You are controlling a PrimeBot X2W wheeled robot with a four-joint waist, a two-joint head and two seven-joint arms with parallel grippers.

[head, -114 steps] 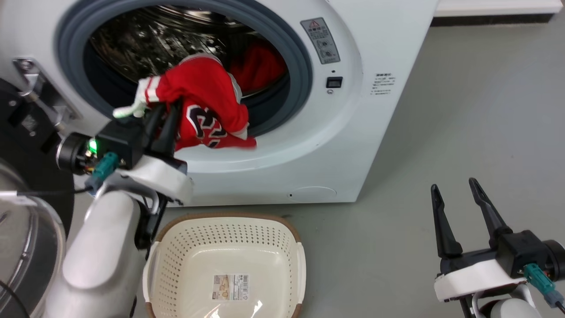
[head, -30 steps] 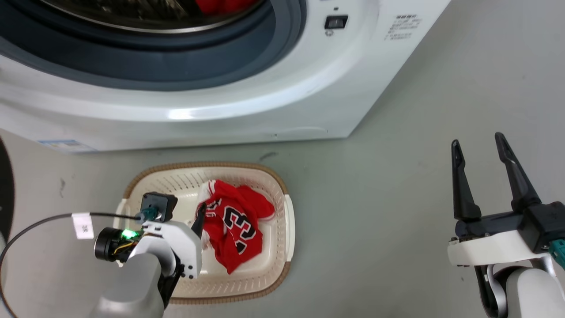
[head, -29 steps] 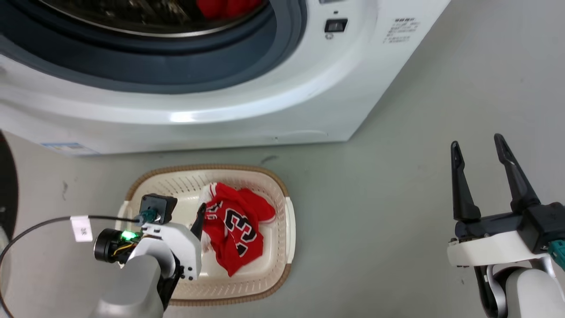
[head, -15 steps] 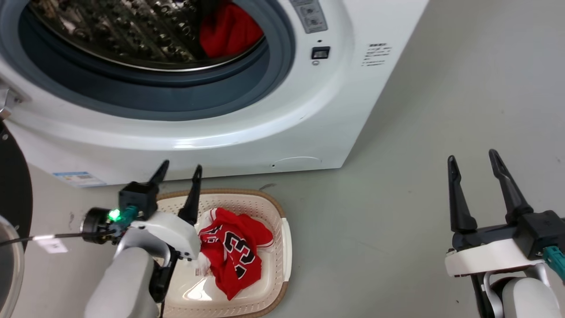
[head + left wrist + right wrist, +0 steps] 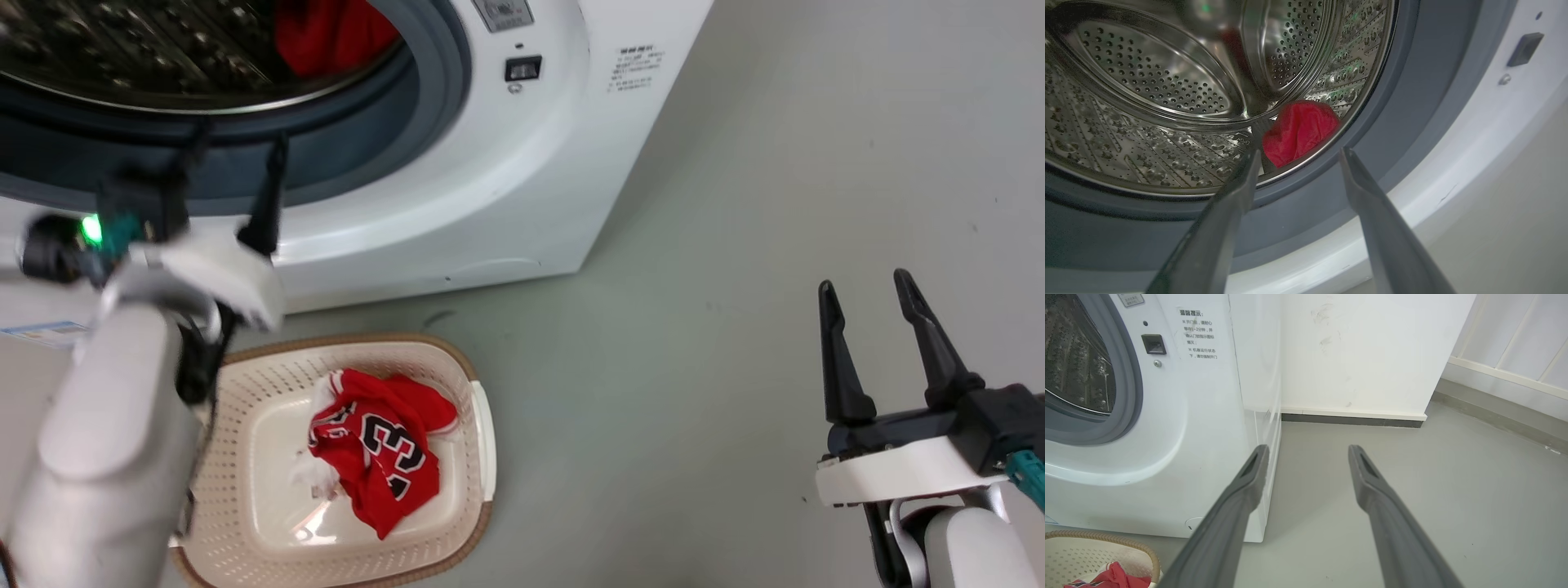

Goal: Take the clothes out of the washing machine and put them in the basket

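Both jaws spread; jersey [image 5: 371, 445] lies crumpled in basket [image 5: 483, 425].

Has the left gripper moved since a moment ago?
Yes. The left gripper has gone up from the basket to the washing machine's grey door ring.

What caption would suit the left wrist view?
Open left gripper aims at the plain red garment lying inside the perforated steel drum.

Two garments [image 5: 367, 441], one basket [image 5: 367, 339], one washer [image 5: 531, 180]
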